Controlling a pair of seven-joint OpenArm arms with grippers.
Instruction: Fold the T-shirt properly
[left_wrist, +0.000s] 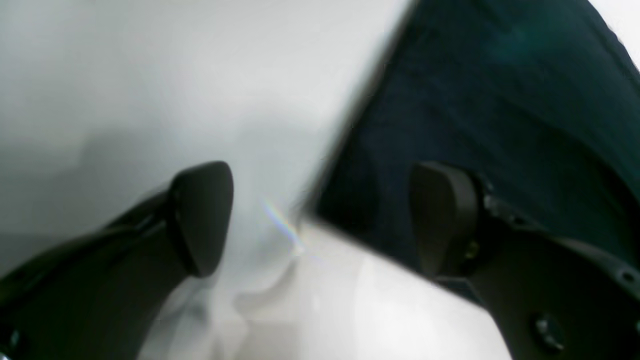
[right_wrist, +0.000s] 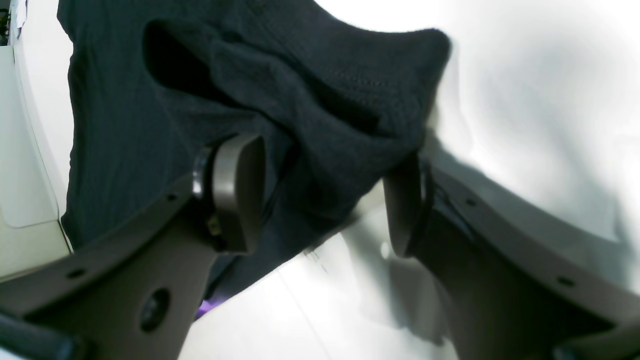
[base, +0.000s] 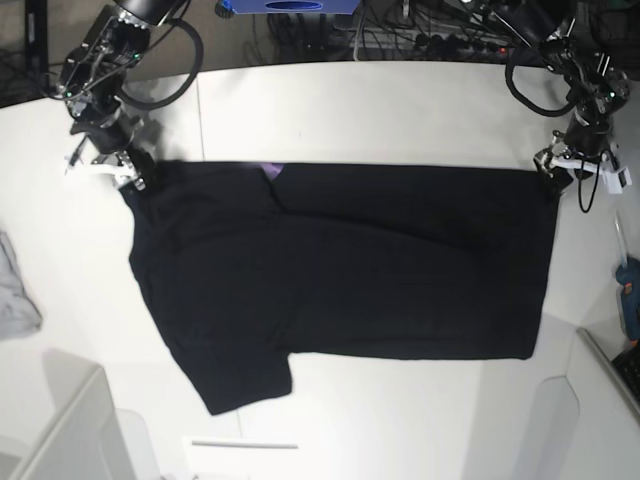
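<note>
No legible writing on black T-shirt (base: 380, 270)

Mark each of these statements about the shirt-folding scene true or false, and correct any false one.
1. The T-shirt is black. True.
2. It lies rolled into a ball. False: it is spread out on the table.
3. The left gripper has its fingers apart. True.
4. A grey cloth lies on top of the shirt. False: it lies apart, at the table's edge.
5. The right gripper is at a shirt corner. True.
</note>
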